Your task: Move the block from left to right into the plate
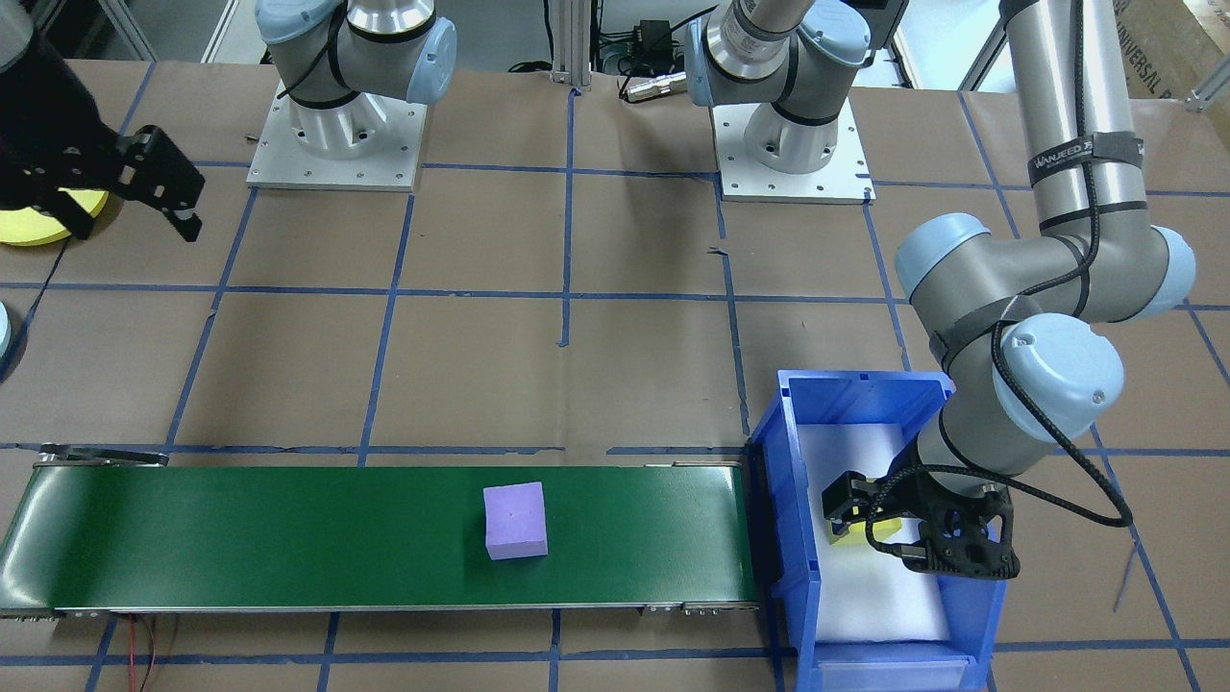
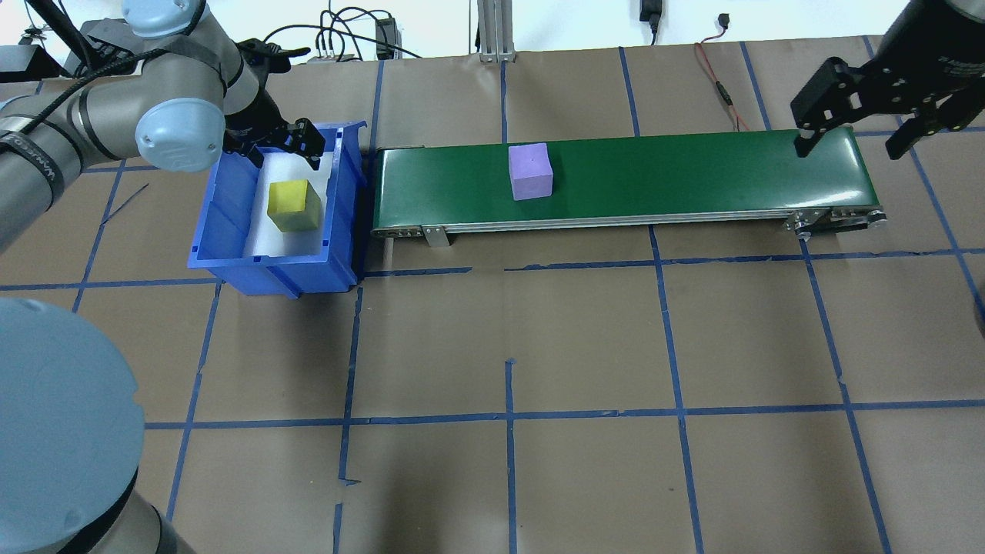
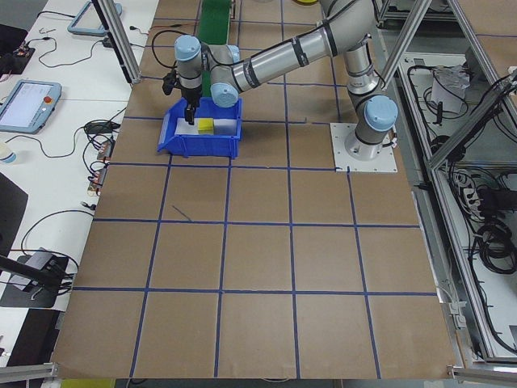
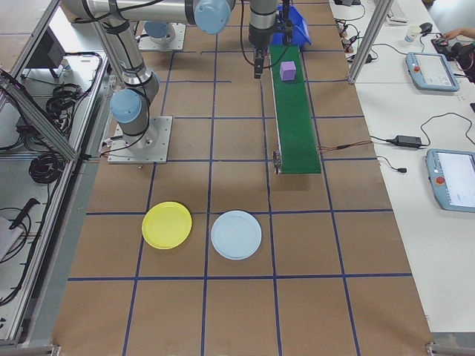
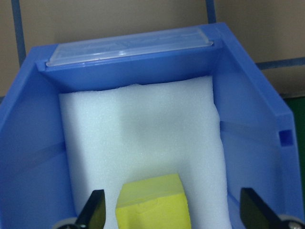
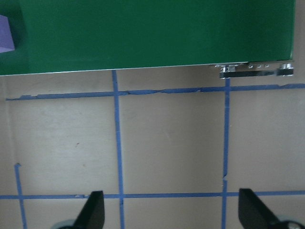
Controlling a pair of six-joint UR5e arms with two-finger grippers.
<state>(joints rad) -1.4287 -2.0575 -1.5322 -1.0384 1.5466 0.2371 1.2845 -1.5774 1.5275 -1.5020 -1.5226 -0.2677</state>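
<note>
Jaws spread wide and empty, the left gripper [image 5: 171, 214] hangs over the yellow foam cube [image 2: 293, 205] in the blue plastic bin [image 2: 231, 254], a light, squashy block best pinched across flat sides, while the purple foam cube [image 2: 530, 171] rides the green conveyor belt [image 2: 692, 181] toward the open, empty right gripper [image 2: 850, 142], the round yellow plastic plate [image 4: 167, 225] lying well apart.

Overhead and front views share the green conveyor [image 2: 623, 181].

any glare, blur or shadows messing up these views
Front-facing view: sheen on the belt's near edge, and the purple block casts a faint shadow. Left wrist view: yellow block and foam look soft. Overhead view: a big blurred arm joint fills the lower left corner.
</note>
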